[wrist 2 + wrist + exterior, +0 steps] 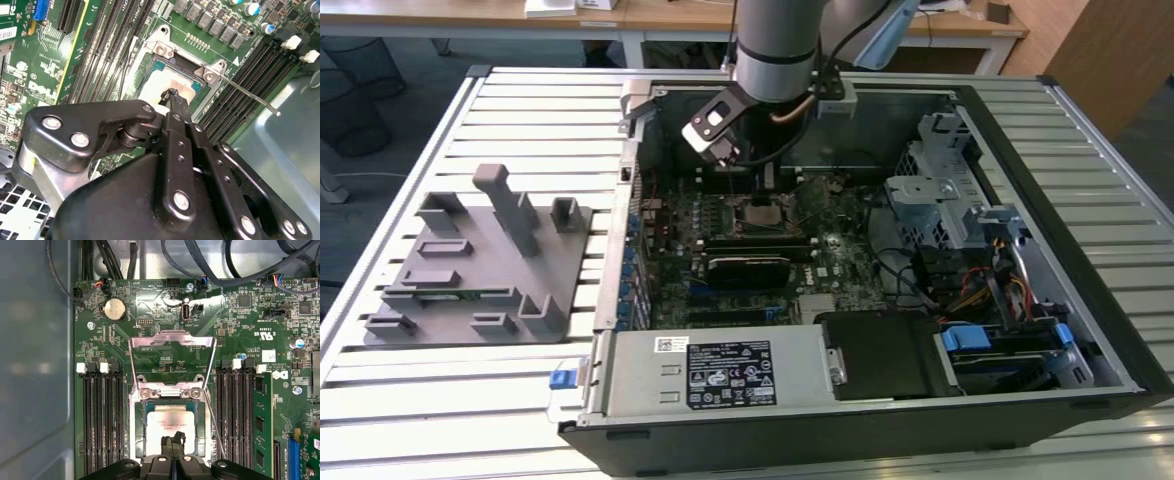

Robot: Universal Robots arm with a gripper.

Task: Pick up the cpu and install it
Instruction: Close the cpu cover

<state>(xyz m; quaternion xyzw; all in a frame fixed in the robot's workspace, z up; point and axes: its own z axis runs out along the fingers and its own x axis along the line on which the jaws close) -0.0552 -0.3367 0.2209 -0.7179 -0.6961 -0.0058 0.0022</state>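
- On the exterior view's left, a grey plastic stand (474,265) sits on the metal table (520,110). It is close beside the computer.
- In the middle of that frame is the open computer case (1121,330). The green board (720,290) lies flat inside it.
- At the top middle, the robot arm (774,50) comes down into the case. Its gripper (767,190) points down at the upper middle of the board.
- The cpu (763,213) is right under the gripper, in its square socket on the board.
- In the second wrist view the cpu (167,82) lies flat inside the socket frame, with its silver top up.
- There the gripper (172,94) has its two fingers (177,130) squeezed together. No gap shows, and nothing is between them.
- The tips are at the cpu's top, near one edge. I cannot tell if they press on it.
- The thin lever (245,92) of the socket sticks out to the side, not locked down.
- In the first wrist view the metal cover plate (172,347) stands open behind the cpu (167,422), and the gripper (172,440) is at its near edge.
- Black memory slots (100,415) run along both sides of the socket.
- At the bottom middle of the exterior view is a silver box (707,370) with a label. A black box (887,350) is just beside it.
- On the exterior view's right, a grey metal cage (934,190) and coloured wires (974,290) sit inside the case.
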